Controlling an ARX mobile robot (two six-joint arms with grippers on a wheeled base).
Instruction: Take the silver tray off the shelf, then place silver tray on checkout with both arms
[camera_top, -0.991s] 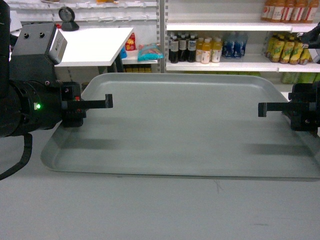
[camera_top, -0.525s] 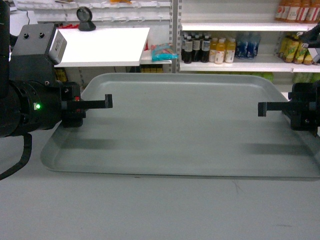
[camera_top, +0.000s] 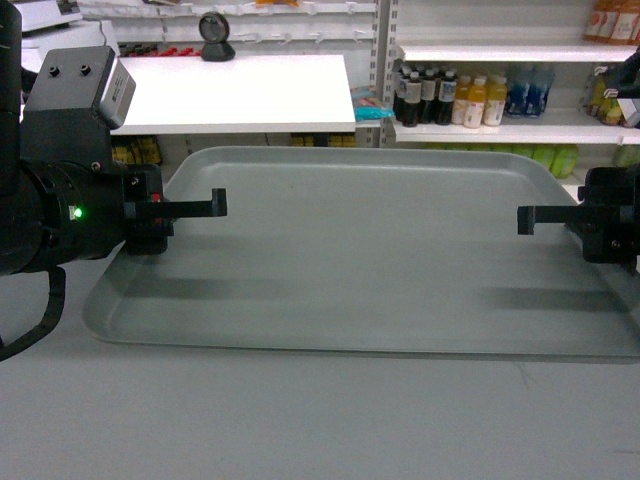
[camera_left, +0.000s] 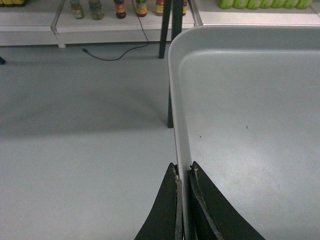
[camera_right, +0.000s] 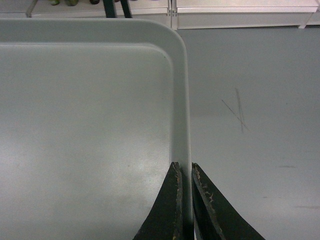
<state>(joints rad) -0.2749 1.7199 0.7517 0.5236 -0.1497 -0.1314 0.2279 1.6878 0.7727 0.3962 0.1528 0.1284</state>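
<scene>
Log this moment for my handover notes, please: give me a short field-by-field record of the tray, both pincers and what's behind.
tray: silver tray, empty inside, held roughly level
left pincer: shut on the tray's left rim, one finger on each side
right pincer: shut on the tray's right rim, one finger on each side
below tray: plain grey surface; contact cannot be judged
background: store shelves with bottled drinks; white tabletop

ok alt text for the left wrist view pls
The left gripper is shut on the left rim of the silver tray, one black finger on each side. Beyond lie grey floor, a cable and low shelves of bottles.
</scene>
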